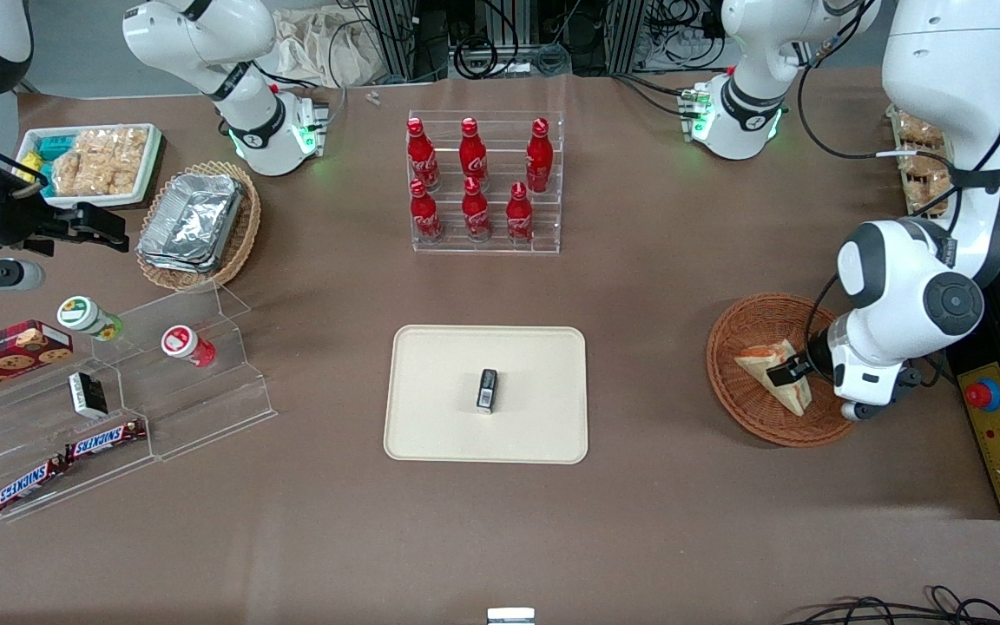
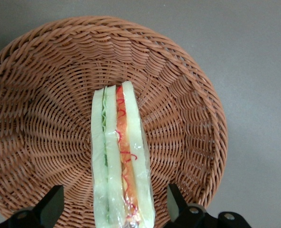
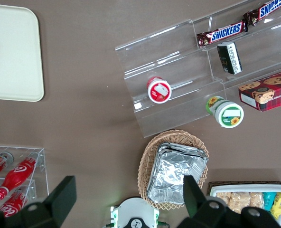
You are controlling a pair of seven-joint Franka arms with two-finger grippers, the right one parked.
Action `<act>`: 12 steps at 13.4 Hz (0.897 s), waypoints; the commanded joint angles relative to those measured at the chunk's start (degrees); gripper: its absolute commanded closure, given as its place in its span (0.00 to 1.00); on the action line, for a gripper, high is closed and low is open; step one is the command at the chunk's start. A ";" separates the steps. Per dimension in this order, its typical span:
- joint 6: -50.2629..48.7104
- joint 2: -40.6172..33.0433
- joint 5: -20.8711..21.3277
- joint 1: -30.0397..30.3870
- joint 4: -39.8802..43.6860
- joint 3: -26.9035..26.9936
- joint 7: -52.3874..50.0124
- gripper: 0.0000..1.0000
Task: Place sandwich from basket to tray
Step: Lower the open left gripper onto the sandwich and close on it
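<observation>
Inside the round woven wicker basket [image 2: 188,109], a film-wrapped triangular sandwich [image 2: 121,156] between the hand's [image 2: 114,206] spread fingers.

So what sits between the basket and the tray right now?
Only bare brown tabletop, as the front view shows, between the basket and the tray. The open gripper straddles the sandwich in the basket.
</observation>
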 commanded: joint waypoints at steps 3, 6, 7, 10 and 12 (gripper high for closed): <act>2.93 0.09 -0.82 0.35 -1.97 -0.31 -2.31 0.05; 3.38 0.35 -0.82 0.26 -2.24 -0.31 -2.31 0.06; 3.46 0.61 -0.82 0.26 -2.24 -0.39 -2.31 0.06; 4.16 0.97 -0.82 0.18 -2.24 -0.48 -4.14 0.18; 4.17 0.97 -0.82 0.00 -2.24 -0.57 -5.38 0.39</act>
